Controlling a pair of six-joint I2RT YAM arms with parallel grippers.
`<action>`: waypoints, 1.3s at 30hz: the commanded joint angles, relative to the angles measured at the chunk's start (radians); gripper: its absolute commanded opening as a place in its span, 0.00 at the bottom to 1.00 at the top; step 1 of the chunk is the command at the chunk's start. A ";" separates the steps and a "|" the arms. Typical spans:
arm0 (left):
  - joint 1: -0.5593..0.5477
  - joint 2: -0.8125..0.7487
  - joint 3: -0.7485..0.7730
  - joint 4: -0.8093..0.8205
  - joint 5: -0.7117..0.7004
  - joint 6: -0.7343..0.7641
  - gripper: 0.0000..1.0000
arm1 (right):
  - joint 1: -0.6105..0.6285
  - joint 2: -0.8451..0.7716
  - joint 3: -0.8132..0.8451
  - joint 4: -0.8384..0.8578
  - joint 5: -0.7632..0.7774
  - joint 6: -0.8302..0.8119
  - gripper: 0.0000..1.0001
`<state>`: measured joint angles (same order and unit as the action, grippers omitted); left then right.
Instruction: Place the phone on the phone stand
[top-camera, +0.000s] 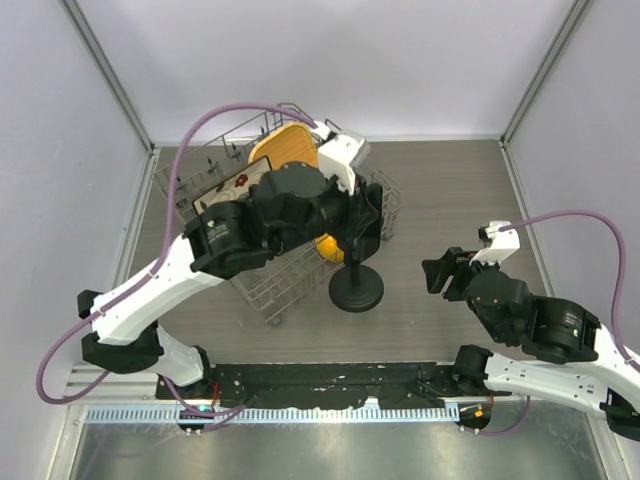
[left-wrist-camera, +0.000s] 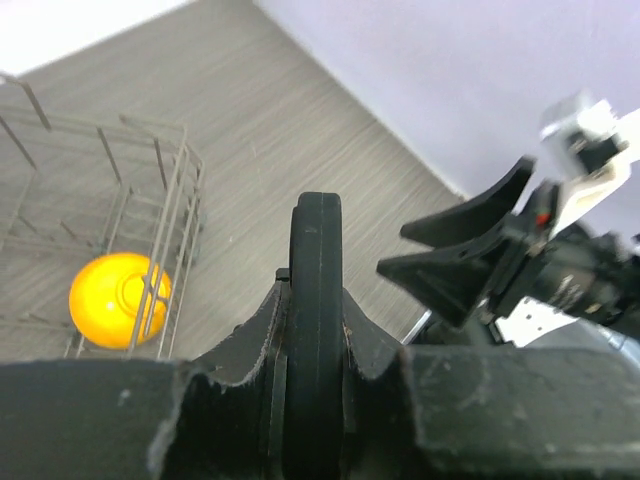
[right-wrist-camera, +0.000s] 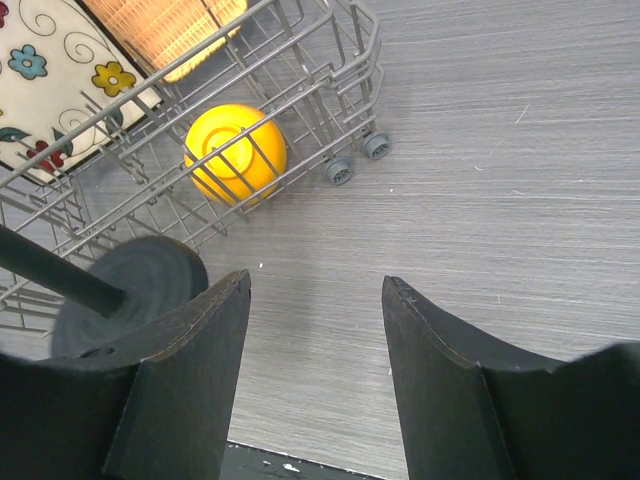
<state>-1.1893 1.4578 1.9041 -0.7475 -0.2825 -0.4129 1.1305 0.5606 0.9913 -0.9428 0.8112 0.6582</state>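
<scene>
phone (left-wrist-camera: 316, 250) stand pinched edge-on in left gripper (left-wrist-camera: 316, 325), above table; right gripper (right-wrist-camera: 315, 290) wide apart, empty

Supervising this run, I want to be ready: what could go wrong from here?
1. The left claw pinches the phone stand edge-on; contact with the wire rack could twist it or make it slip.
2. That stand is held in the air; a nudge might tip it.
3. The open right claw hovers nearby and may collide.
</scene>
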 joint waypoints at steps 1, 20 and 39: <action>0.013 0.022 0.286 -0.047 -0.056 -0.014 0.00 | 0.005 -0.016 0.041 0.042 0.048 -0.031 0.61; 0.011 -0.339 0.253 0.197 -1.128 0.635 0.00 | 0.005 0.024 0.053 0.087 0.029 -0.123 0.62; 0.147 -0.513 -0.499 0.803 -1.344 0.890 0.00 | 0.005 0.044 0.037 0.137 -0.035 -0.147 0.62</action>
<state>-1.1358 0.8700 1.4513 -0.0429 -1.5608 0.5076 1.1305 0.6258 1.0122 -0.8341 0.7788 0.5098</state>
